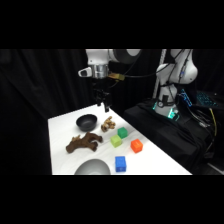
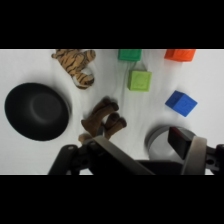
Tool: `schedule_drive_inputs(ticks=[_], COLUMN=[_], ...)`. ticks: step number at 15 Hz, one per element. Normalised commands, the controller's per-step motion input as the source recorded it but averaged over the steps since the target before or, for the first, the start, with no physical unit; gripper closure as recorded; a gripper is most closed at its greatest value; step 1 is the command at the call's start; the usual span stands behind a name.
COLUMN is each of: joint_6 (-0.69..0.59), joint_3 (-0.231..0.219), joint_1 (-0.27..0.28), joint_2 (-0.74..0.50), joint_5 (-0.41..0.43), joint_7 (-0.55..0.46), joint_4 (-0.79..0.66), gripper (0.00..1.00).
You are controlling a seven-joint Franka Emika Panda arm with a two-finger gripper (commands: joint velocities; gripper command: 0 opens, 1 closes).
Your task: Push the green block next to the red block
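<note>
The green block (image 1: 122, 132) sits on the white table to the right of a paler lime block (image 1: 116, 141). The red block (image 1: 136, 145) lies a little nearer the camera, with a gap between it and the green one. My gripper (image 1: 104, 106) hangs above the table's far end, beyond the black bowl, well clear of both blocks. In the wrist view the green block (image 2: 130, 54) and red block (image 2: 180, 54) lie along the top edge, apart from each other. The gripper (image 2: 145, 150) is open with nothing between its fingers.
A black bowl (image 1: 86, 121), a striped tiger toy (image 1: 107, 123) and a brown plush toy (image 1: 82, 143) lie left of the blocks. A blue block (image 1: 120, 163) and a grey bowl (image 1: 92, 167) sit near the front edge. Dark equipment lines the table's right side.
</note>
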Motion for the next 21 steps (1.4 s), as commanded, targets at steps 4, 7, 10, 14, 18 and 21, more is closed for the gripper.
schedule_drive_inputs(ticks=[4, 7, 10, 14, 18, 21], joint_6=[0.07, 0.20, 0.27, 0.28, 0.28, 0.43], joint_3=[0.010, -0.023, -0.046, -0.053, -0.038, -0.022], joint_1=[-0.033, -0.063, -0.085, -0.088, -0.074, -0.062], joint_2=[-0.01, -0.06, -0.11, -0.17, -0.16, -0.10], joint_5=[-0.038, -0.046, -0.035, -0.036, -0.012, -0.060], joint_7=[0.03, 0.01, -0.03, -0.07, -0.13, -0.23], joint_4=[-0.07, -0.22, -0.31, -0.38, -0.37, -0.33], gripper=[0.00, 0.00, 0.00, 0.00, 0.00, 0.00])
